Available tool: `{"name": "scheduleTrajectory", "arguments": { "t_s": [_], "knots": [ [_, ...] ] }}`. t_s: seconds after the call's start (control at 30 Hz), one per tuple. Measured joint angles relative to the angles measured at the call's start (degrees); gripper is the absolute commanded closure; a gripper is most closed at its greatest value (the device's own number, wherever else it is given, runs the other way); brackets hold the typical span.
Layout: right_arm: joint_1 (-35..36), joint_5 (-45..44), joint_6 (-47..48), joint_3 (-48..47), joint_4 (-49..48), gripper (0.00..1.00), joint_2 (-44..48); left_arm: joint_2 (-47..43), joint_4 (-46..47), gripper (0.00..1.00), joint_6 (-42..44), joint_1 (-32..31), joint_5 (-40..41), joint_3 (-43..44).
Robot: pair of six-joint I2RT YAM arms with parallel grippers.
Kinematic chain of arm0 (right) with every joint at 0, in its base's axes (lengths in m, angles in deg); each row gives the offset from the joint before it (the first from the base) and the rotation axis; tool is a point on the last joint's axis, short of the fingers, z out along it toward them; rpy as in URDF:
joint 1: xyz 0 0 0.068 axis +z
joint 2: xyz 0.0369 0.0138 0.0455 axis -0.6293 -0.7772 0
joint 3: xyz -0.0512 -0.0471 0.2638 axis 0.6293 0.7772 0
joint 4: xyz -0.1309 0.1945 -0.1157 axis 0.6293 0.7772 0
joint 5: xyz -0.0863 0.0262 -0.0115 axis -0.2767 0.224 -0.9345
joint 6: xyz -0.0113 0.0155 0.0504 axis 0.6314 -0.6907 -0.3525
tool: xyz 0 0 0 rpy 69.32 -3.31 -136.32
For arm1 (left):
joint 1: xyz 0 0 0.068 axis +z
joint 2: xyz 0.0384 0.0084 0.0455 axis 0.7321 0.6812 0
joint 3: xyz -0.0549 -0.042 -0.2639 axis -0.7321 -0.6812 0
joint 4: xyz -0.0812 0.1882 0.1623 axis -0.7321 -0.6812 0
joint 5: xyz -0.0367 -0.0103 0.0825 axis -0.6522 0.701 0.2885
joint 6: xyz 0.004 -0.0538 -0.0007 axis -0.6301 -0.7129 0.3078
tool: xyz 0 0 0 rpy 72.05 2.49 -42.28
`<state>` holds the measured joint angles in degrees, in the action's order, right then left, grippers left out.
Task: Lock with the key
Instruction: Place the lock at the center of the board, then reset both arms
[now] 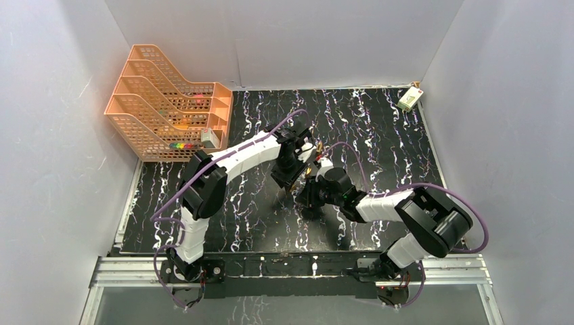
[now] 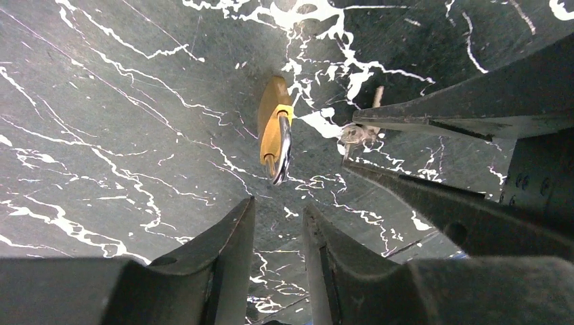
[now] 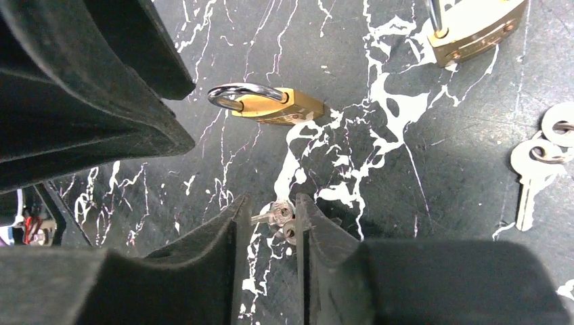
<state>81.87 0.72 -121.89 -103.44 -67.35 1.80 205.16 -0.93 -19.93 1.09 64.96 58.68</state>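
Observation:
A brass padlock (image 3: 271, 103) with a steel shackle lies on its side on the black marble table; it also shows in the left wrist view (image 2: 274, 128). A small bunch of keys (image 3: 276, 217) lies on the table between the fingertips of my right gripper (image 3: 269, 203), which stands narrowly open astride it. In the left wrist view the keys (image 2: 355, 132) sit between the right gripper's fingers (image 2: 460, 112). My left gripper (image 2: 279, 206) is open and empty, just short of the padlock's shackle end. Both grippers meet at the table's middle (image 1: 294, 189).
A second brass padlock (image 3: 474, 27) and a larger set of keys (image 3: 541, 145) lie farther back on the table than my right gripper. An orange stacked file tray (image 1: 169, 108) stands at the back left. A small white box (image 1: 409, 99) sits at the back right corner.

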Motion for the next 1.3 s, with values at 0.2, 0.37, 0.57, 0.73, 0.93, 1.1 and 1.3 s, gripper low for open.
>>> {"name": "scheduleTrajectory", "arguments": {
  "t_s": [0.2,0.37,0.57,0.73,0.93,1.1,1.3],
  "knots": [
    [0.00,-1.11,0.87,0.20,1.57,0.35,3.96,-2.01,1.92,0.61,-0.26,0.24,-0.02,0.20],
    [0.02,-2.36,1.36,0.22,3.78,0.05,10.23,-8.35,6.84,0.54,-1.16,1.79,1.42,-1.57],
    [0.02,-7.23,5.60,-0.87,11.98,0.01,22.84,-23.63,16.83,0.02,-2.82,6.34,4.04,-10.56],
    [0.02,-15.39,10.62,-5.51,18.64,0.01,31.39,-38.45,25.70,0.02,-4.68,11.28,6.95,-20.22],
    [0.00,-24.83,13.53,-14.82,26.64,0.01,30.38,-54.51,32.89,0.02,-5.64,15.93,12.96,-30.58],
    [-1.62,-30.12,12.63,-16.37,31.06,0.02,28.09,-62.75,37.33,0.02,-5.75,17.86,16.96,-36.98],
    [-7.19,-33.46,10.27,-16.35,33.81,0.01,28.15,-65.96,38.95,0.02,-5.79,18.29,18.62,-41.86]
  ]
}}
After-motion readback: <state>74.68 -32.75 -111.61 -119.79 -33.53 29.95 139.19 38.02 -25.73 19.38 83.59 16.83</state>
